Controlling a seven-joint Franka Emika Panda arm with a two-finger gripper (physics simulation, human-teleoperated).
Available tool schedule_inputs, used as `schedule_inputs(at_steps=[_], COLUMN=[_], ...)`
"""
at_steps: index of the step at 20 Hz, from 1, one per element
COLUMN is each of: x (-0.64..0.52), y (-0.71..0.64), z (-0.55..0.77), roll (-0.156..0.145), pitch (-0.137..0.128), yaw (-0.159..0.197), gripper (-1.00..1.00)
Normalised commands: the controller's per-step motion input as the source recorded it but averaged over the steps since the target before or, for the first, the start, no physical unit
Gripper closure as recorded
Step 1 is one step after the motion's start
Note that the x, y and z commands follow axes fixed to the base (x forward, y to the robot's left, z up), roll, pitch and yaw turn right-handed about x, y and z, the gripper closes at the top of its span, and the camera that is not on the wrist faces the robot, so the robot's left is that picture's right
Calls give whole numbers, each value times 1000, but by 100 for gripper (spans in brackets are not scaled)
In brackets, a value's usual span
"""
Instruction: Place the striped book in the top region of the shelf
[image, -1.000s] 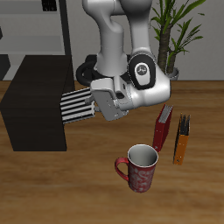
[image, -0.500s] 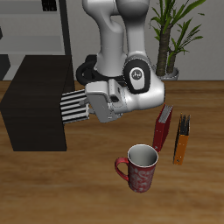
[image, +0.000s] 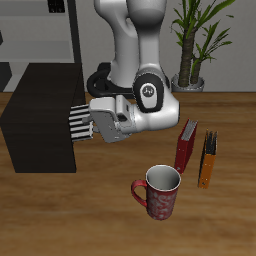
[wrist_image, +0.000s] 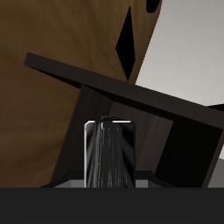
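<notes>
Book (image: 80, 122) thin, stiff, light; fingers (image: 97, 120) pinching its end, holding it flat partway inside shelf's open side. Slipping likely if tilted.

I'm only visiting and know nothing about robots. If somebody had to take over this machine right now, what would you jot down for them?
Gripper: shut on the striped book, held flat in the air.
Shelf: the dark unit farther back; the book's free end is already inside, through its open side.
Done: book picked up and carried to the shelf.
Left: push it further into the upper compartment, let go.
Nearby: mug, red book, orange book, all untouched.
</notes>
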Motion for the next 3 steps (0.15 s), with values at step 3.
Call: schedule_inputs(at_steps=[3], x=[27], y=[-191], z=[-34], roll=[-23], pitch=[24], yaw=[-16], gripper=[100])
